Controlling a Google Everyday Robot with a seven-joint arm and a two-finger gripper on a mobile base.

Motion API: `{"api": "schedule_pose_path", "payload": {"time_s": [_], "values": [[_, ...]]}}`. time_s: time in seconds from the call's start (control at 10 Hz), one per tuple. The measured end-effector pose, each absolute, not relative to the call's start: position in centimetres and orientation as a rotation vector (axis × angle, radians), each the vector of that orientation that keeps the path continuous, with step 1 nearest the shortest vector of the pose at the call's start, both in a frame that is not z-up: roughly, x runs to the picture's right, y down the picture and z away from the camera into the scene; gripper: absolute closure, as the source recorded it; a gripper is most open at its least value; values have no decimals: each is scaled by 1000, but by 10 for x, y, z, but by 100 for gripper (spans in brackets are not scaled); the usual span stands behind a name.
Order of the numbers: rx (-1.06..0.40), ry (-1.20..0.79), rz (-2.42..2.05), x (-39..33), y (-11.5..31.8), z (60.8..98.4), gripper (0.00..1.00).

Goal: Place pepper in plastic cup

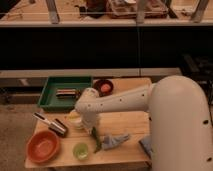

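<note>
Currently white robot arm point(120, 102) reaches down over light wooden table point(127, 120). gripper point(92, 128) closed, low at upper end of long slender dark green pepper point(96, 142); hold on it unclear. Pepper lies on table, between small translucent light-green plastic cup point(81, 150) and crumpled grey cloth point(115, 140). Wide orange bowl point(43, 146) left of cup.

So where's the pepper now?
The long dark green pepper lies front-centre on the wooden table, between the small light-green plastic cup and grey cloth, the claw shut on its top end.
</note>
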State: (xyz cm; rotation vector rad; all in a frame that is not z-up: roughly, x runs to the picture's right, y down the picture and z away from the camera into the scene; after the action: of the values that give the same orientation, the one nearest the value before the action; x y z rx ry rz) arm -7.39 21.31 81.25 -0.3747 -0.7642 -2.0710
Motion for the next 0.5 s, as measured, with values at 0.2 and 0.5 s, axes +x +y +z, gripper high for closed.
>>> {"api": "schedule_pose_path", "payload": {"time_s": [0.2, 0.5], "values": [[-303, -743, -2077, -74, 195, 786, 100], [-186, -685, -2057, -61, 153, 728, 100]]}}
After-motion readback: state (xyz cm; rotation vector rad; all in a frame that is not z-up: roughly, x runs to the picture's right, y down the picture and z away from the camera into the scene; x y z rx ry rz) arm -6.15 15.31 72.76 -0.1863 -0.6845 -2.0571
